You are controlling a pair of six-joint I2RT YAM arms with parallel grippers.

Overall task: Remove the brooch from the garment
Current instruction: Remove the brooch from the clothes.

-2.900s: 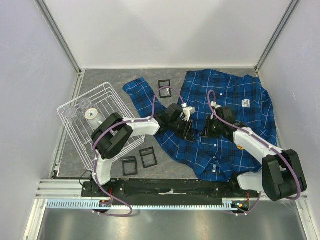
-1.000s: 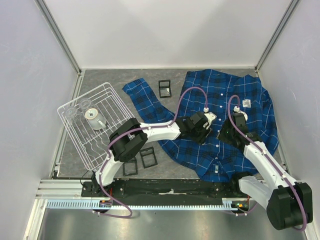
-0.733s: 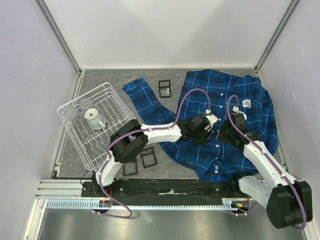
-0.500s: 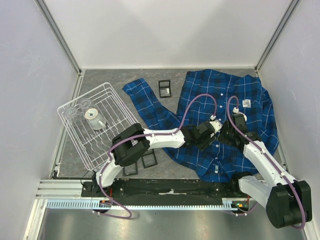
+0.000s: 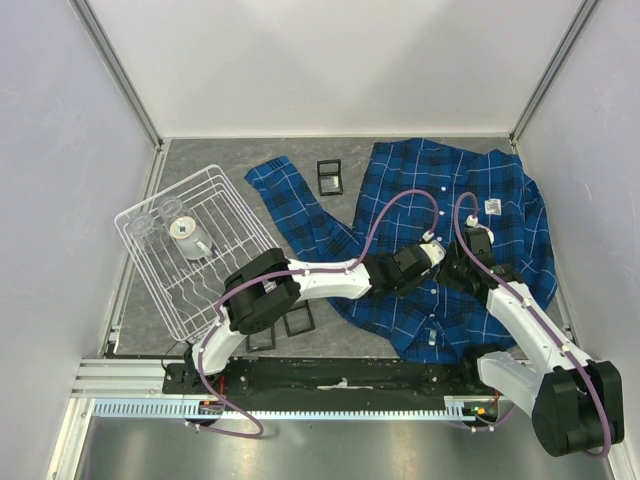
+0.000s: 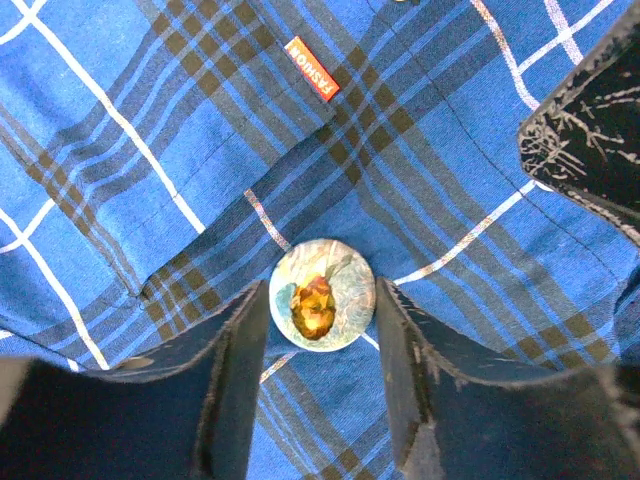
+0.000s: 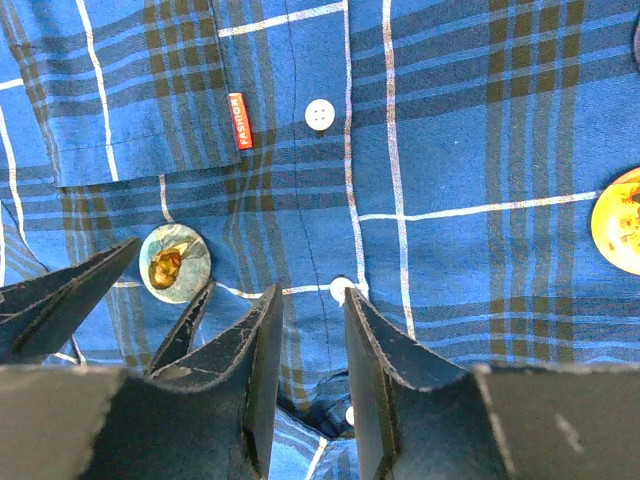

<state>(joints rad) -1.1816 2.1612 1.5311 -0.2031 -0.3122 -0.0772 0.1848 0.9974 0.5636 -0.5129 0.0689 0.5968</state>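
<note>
Fingers [image 6: 240,380] of our left gripper [image 6: 322,286] flank the brooch [image 6: 322,297], pinned near the middle of the garment [image 6: 150,120]; whether they clench it we cannot tell. That arm has just reached right onto it, so the pull seems next. Our right gripper [image 7: 312,282] rests parted on the garment, just right.

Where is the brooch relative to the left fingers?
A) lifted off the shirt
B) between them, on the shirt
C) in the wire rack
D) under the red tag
B: the left wrist view shows the brooch on the shirt between the left fingers.
</note>
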